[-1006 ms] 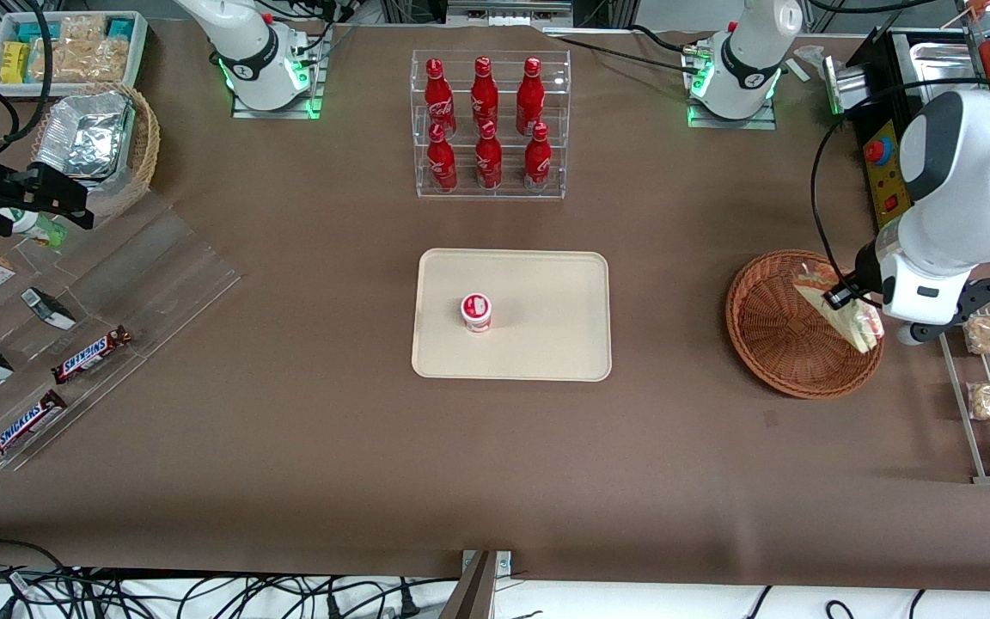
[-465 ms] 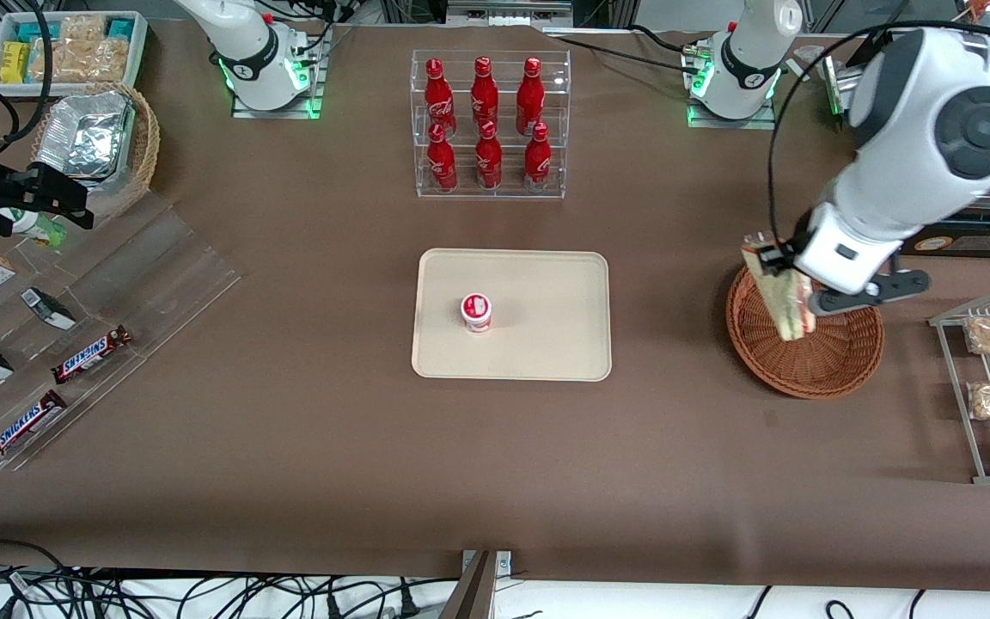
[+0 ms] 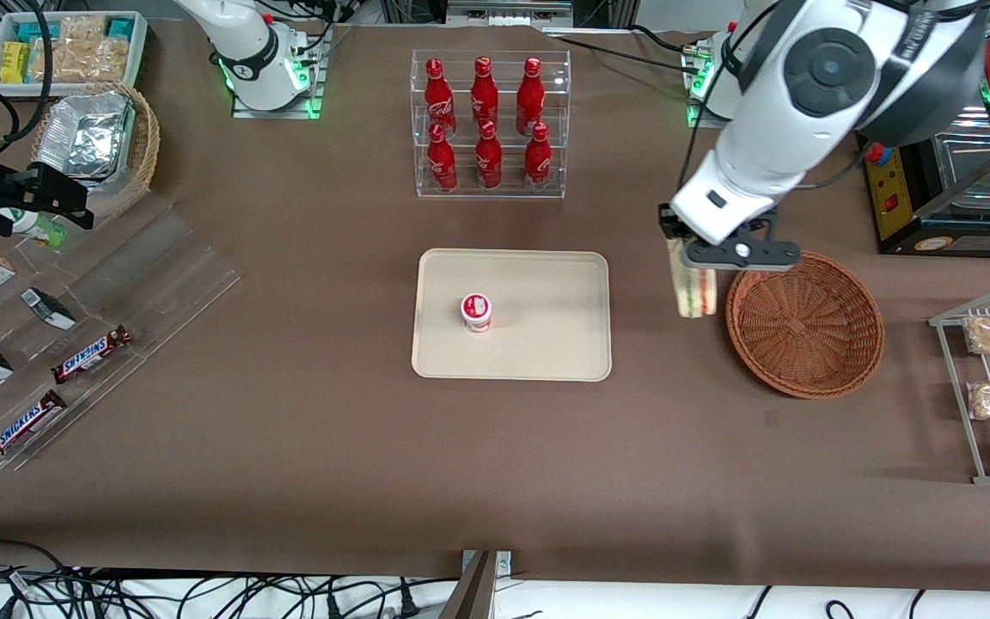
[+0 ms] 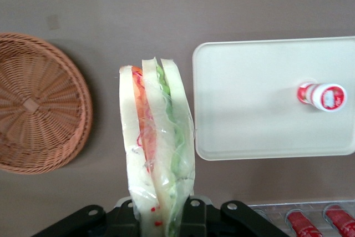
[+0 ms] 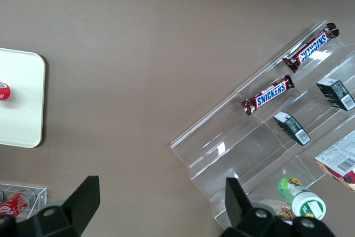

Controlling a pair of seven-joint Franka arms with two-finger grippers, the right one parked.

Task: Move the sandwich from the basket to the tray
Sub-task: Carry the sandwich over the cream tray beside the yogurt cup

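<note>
Sandwich (image 3: 691, 291) held in the air, pinched by the left gripper (image 3: 686, 249).
Basket (image 3: 804, 324) has been cleared; tray (image 3: 546, 344) is not yet reached.

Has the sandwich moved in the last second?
Yes. The sandwich, held in the gripper, has left the basket and now hangs between it and the tray.

Red bottles (image 3: 485, 120) in rack; cup (image 3: 476, 311); Snickers bars (image 3: 91, 354).
</note>
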